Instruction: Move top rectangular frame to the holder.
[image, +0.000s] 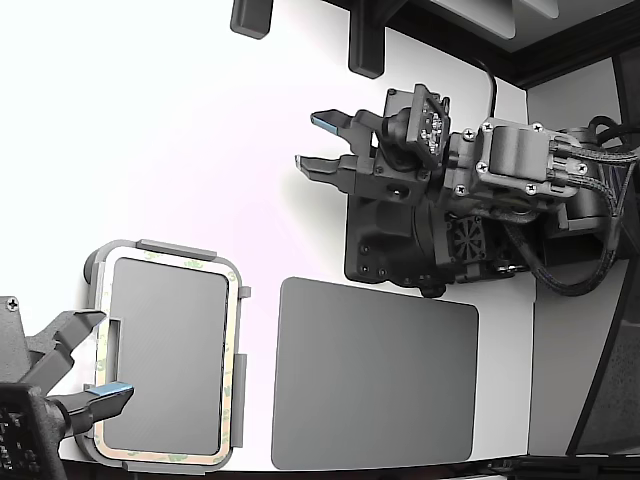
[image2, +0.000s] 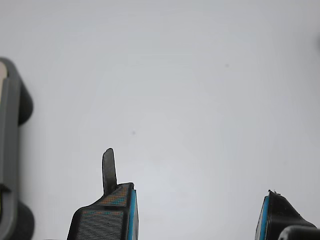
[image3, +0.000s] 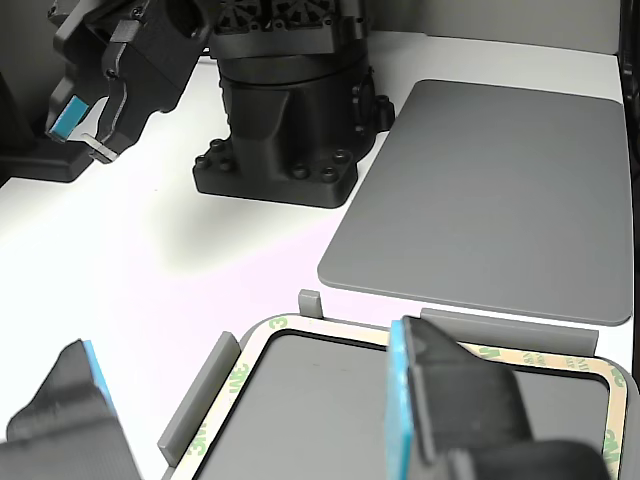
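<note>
My pincer (image2: 197, 212) hangs wide open over bare white counter (image2: 200, 75), gripping nothing. The top rectangular frame (image: 232, 330) sits seated in the holder (image: 175, 248) at the exterior view's lower left — a second arm's pincer (image: 95, 360) open at its edge, dark grey mat (image: 375, 375) just beside.

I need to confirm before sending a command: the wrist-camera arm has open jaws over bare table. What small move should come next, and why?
Probably just a slight retreat of the gripper, with no new grasp. The top rectangular frame already appears to lie inside the raised tabs of the holder. The jaws are open and empty, well clear of both.
</note>
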